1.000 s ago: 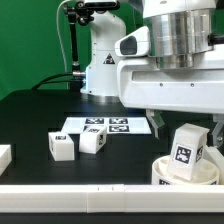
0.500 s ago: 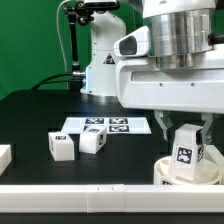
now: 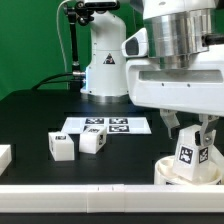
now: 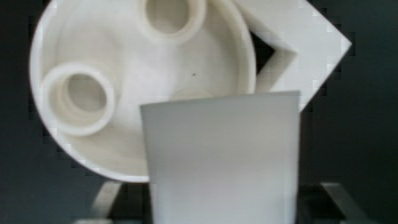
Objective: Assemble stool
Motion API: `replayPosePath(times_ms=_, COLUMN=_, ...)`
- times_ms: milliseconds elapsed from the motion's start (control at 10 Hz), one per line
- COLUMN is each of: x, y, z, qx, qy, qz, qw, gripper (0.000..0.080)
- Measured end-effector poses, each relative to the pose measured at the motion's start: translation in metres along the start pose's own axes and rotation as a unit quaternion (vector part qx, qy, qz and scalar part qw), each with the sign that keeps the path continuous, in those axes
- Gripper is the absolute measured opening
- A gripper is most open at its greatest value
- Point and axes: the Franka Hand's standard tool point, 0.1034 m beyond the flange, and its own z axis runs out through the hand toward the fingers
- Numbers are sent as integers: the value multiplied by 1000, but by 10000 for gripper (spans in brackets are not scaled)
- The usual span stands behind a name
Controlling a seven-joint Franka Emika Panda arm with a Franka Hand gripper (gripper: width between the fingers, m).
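My gripper is shut on a white blocky stool leg with a black-and-white tag and holds it upright with its lower end in the round white seat at the exterior view's lower right. In the wrist view the leg fills the foreground between the fingers, over the seat's underside with its round sockets. Two more tagged legs lie on the black table to the exterior view's left.
The marker board lies flat behind the loose legs. A plain white bar runs along the front edge, and a white block sits at the far left. The robot base stands at the back.
The gripper has closed on the leg. The loose legs have not moved.
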Motion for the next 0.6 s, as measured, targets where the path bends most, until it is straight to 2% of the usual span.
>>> replayPosePath(times_ms=200, x=-3, y=1, z=1, qx=13, qy=-2, qz=98, qw=995, gripper=343)
replayPosePath(times_ms=300, x=-9, y=-1, z=2, qx=24, qy=-6, qz=184, qw=983, gripper=343)
replayPosePath(times_ms=600, x=-24, y=-10, z=4, qx=49, qy=-26, qz=378, qw=924, gripper=343)
